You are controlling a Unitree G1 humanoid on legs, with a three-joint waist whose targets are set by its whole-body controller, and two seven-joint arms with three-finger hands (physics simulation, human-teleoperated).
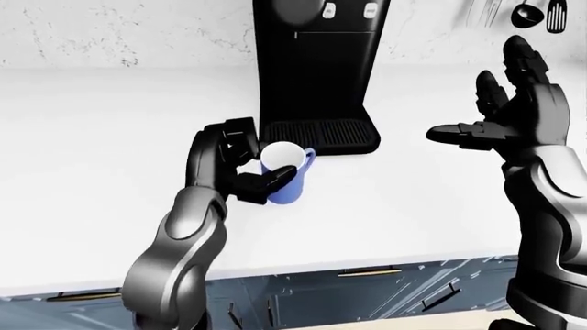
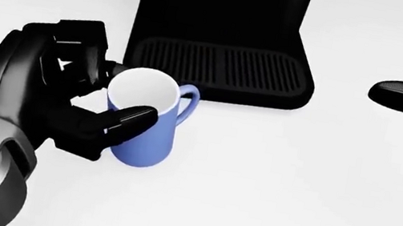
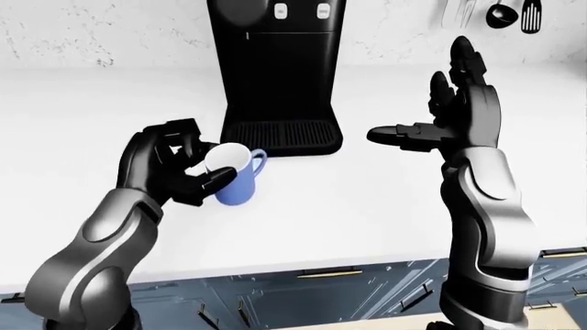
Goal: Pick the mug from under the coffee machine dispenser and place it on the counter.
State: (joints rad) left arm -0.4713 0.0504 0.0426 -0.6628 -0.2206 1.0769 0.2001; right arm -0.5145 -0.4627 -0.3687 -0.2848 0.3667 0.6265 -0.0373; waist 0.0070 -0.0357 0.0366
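While the left hand [image 2: 65, 103] wraps its dark fingers around the blue mug [image 2: 142, 125], thumb pressed across the near wall just under the rim and the other fingers curled around the far side, the mug sits clear of the coffee machine [image 1: 316, 75], just off the lower left corner of its ribbed drip tray [image 2: 221, 64] in the head view. The pictures do not settle whether the mug's base rests on the white counter [image 2: 294, 194] or hangs just above it. The mug looks upright, its handle pointing right, toward the machine. To finish well, I would bring it straight down until the base sits flat, keeping it level so it does not tip, and only then loosen the fingers, drawing the thumb away first and pulling the hand off to the left so nothing catches the rim or nudges the handle. It also seems wise to leave a little room between mug and tray, so the mug clearly stands on the counter. Far to the right, the right hand [image 3: 440, 117] is raised above the counter with its fingers spread wide, holding nothing and well apart from the mug; it should stay out of the way.
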